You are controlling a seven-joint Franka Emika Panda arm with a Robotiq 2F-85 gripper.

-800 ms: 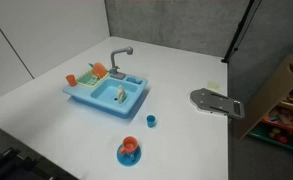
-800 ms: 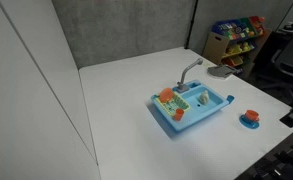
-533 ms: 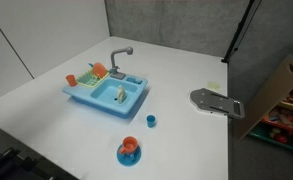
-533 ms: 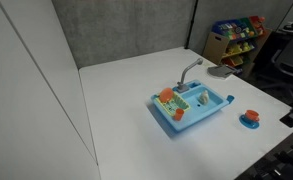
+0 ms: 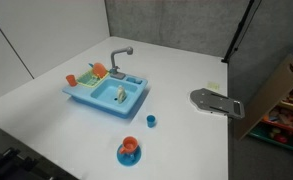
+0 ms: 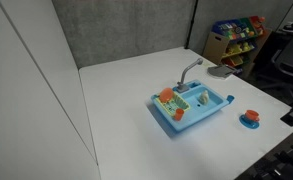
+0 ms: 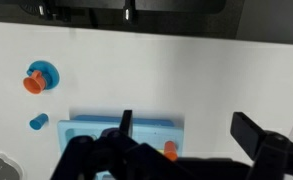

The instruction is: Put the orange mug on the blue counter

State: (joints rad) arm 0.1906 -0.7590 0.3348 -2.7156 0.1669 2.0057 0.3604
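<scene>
**A:** On the white table (image 5: pixel 186 70), where do we find the orange mug (image 5: pixel 130 146)?

**B:** We see it sitting on a blue saucer (image 5: pixel 129 159), well apart from the blue toy sink (image 5: pixel 106 97). A small blue cup (image 5: pixel 151 120) stands alone nearby.

**A:** And the gripper (image 7: pixel 182 122)?

**B:** In the wrist view we see its dark fingers spread wide above the table, with nothing between them.
</scene>
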